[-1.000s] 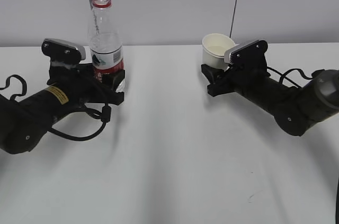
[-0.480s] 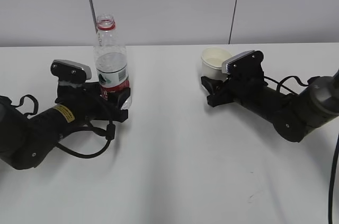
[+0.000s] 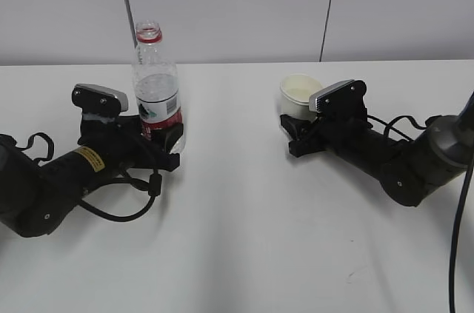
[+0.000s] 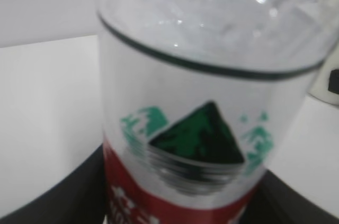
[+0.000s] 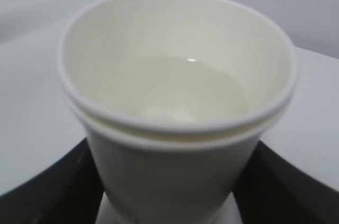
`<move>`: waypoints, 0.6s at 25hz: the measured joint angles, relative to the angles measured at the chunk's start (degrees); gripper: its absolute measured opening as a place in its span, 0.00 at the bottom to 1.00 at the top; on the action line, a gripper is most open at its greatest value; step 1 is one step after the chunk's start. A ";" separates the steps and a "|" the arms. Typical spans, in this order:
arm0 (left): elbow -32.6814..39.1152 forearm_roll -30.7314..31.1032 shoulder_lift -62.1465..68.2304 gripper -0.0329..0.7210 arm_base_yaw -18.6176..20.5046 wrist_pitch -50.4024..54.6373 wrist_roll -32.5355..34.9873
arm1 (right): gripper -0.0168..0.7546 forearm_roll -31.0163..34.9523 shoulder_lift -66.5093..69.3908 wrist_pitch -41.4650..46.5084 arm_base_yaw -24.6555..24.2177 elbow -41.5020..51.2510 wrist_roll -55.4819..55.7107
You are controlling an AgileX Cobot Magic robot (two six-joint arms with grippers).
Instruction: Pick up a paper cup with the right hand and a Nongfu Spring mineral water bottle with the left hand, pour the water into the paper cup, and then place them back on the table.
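The Nongfu Spring mineral water bottle [image 3: 157, 83] stands upright and uncapped on the white table [image 3: 244, 224] at the left, partly full of water. My left gripper [image 3: 167, 139] is shut on its red label low down. In the left wrist view the bottle [image 4: 201, 102] fills the frame, with dark fingers [image 4: 63, 192] at both sides. The paper cup [image 3: 298, 93] sits at the right with my right gripper [image 3: 295, 129] shut on its lower part. In the right wrist view the cup [image 5: 169, 171] holds water [image 5: 175, 89] between black fingers [image 5: 47, 187].
Both arms lie low over the table, pointing inward. A black cable [image 3: 122, 209] loops beside the left arm, and another [image 3: 458, 217] hangs at the right edge. A grey wall [image 3: 237, 2] rises behind the table's far edge.
Both arms came down over the last second, lowering the bottle and the cup to the table. In the last half second only the cup sank slightly.
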 joint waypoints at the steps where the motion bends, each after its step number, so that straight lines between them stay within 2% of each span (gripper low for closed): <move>1: 0.00 0.18 0.00 0.58 0.00 0.00 0.00 | 0.68 0.00 0.00 0.00 0.00 0.00 0.00; 3: 0.00 0.85 0.00 0.59 0.00 -0.05 0.00 | 0.74 0.00 0.00 0.00 0.00 0.00 0.00; 7: 0.00 2.07 0.00 0.68 0.00 -0.07 0.00 | 0.87 0.86 0.00 -0.14 0.00 0.24 0.24; 15: 2.30 2.20 -0.96 0.72 0.00 -1.17 0.00 | 0.88 2.47 -4.04 -0.27 0.00 6.22 0.70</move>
